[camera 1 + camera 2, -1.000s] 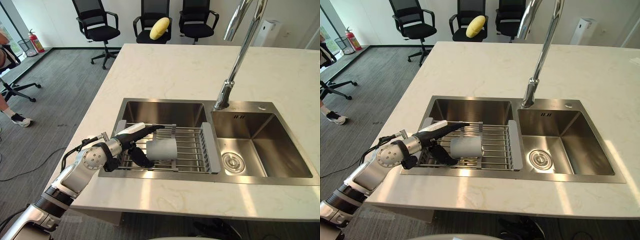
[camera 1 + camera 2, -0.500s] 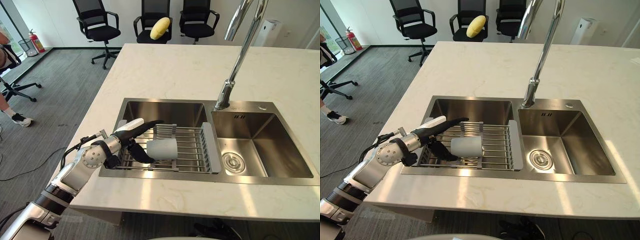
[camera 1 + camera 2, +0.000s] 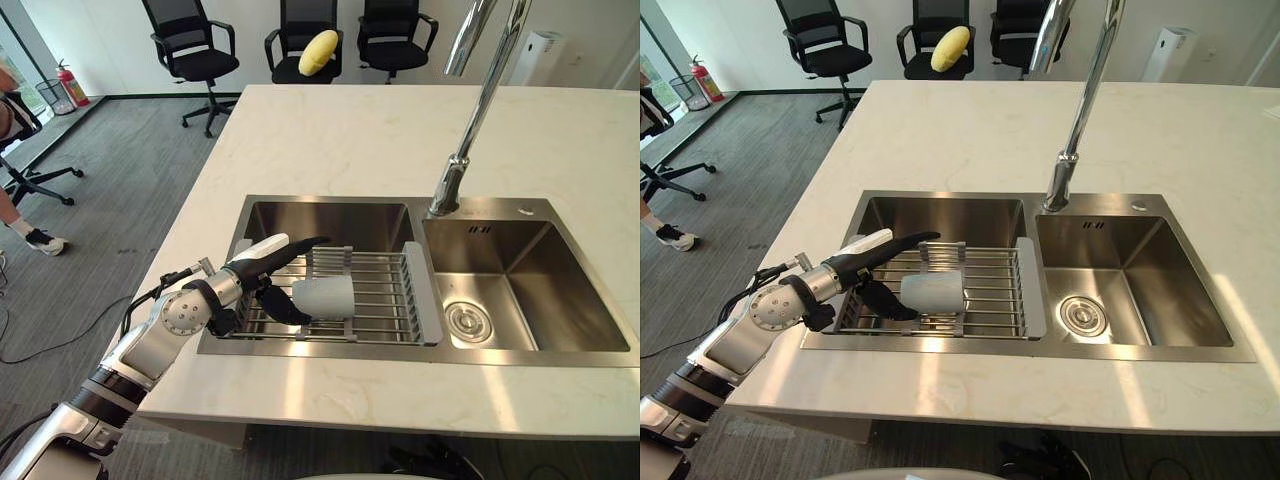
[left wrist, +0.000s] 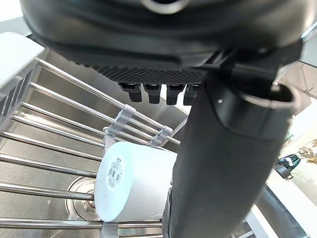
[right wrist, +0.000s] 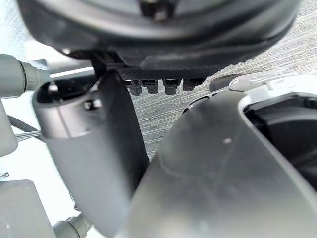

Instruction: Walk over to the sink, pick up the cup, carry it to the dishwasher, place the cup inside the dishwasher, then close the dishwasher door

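Steel rack [image 3: 385, 292] under sideways white cup [image 3: 326, 297] — left hand [image 3: 262, 264] wide open alongside, faucet [image 3: 457, 168] beyond

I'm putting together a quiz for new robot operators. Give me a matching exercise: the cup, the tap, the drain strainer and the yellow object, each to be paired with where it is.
Things
1. cup
2. tap
3. drain strainer
4. yellow object

Places
A. on a black chair
B. in the bottom of the right basin
C. on its side on the rack over the left basin
D. upright at the back, between the two basins

Pairs: 1-C, 2-D, 3-B, 4-A
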Controlling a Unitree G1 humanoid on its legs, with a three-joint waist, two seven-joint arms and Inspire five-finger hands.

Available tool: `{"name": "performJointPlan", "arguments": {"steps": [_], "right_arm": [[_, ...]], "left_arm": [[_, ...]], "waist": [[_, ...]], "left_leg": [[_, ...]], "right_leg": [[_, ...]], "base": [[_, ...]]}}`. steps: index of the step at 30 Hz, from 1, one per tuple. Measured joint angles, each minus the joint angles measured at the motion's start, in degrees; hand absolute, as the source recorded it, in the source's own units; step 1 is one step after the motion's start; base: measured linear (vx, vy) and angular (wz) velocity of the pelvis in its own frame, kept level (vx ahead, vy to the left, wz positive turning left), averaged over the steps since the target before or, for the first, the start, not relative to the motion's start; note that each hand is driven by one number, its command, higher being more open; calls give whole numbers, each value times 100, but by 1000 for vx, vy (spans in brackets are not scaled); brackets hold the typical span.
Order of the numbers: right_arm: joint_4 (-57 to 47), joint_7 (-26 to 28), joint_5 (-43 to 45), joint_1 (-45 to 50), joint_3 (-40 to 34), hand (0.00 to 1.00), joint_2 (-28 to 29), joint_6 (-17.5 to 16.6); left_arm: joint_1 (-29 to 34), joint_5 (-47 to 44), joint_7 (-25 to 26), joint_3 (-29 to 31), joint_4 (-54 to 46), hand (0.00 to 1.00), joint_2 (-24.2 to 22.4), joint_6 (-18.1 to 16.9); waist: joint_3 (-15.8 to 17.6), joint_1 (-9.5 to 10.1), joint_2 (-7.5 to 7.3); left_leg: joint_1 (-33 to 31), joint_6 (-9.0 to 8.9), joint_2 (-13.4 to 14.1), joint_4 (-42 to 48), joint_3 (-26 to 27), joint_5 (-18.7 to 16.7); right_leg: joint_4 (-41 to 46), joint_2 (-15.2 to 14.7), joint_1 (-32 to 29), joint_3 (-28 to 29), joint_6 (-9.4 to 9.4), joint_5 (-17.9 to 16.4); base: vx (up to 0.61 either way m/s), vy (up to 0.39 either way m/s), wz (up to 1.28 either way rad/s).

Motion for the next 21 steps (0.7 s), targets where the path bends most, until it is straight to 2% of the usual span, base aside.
{"name": "performJointPlan", "arguments": {"steps": [10,15,21], "right_arm": [[-7,0,62,-4,7,100,-4,-15],[-11,-8,63,-19,127,100,-57,-13],[-18,-56,70,-126,349,100,-119,18]], "left_arm": [[9,42,-35,-14,0,100,-29,1],[26,81,18,-250,192,100,-326,10],[190,23,715,-343,726,100,-823,94]], "waist": [[47,-27,14],[71,-38,9],[152,-151,-21]], "left_leg": [[0,0,0,0,0,0],[-3,3,-1,-1,1,-2],[6,10,7,-1,54,-14]], "right_leg": [[-2,-1,4,0,2,1],[-12,0,6,1,2,1],[-11,15,1,57,0,2]], "base": [[0,0,0],[0,0,0],[0,0,-3]]}}
